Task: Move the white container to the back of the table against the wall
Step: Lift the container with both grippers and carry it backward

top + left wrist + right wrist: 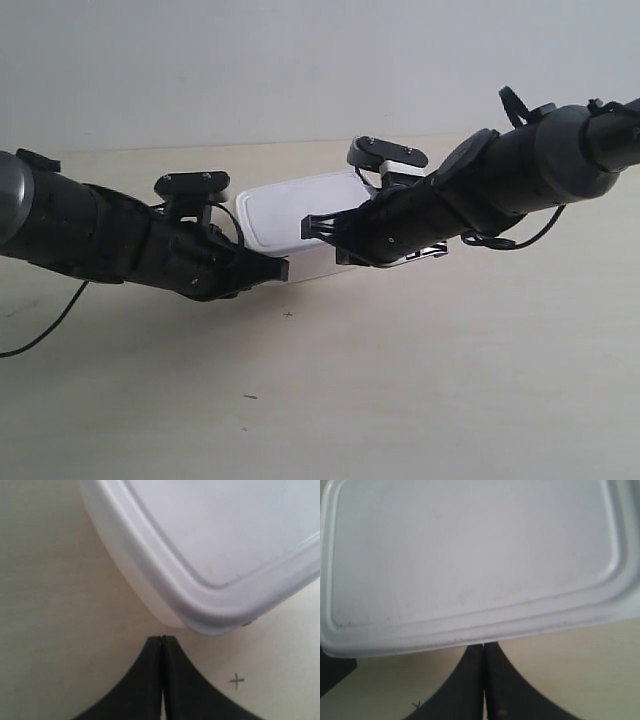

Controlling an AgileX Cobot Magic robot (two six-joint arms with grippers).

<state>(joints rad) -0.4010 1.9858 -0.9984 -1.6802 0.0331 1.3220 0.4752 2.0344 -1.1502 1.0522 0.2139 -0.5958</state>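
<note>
While nr both closed jaws, white container (295, 210).

The left gripper (161, 641) is held closed beside a corner of the white container (225, 530); the right gripper (484, 651) is held closed at its edge.

Exterior view: raised, facing the pale wall (200, 60) across the beige wood-grain tabletop (420, 400). Wrist views: close above the white plastic box (470, 555), common to all.
</note>
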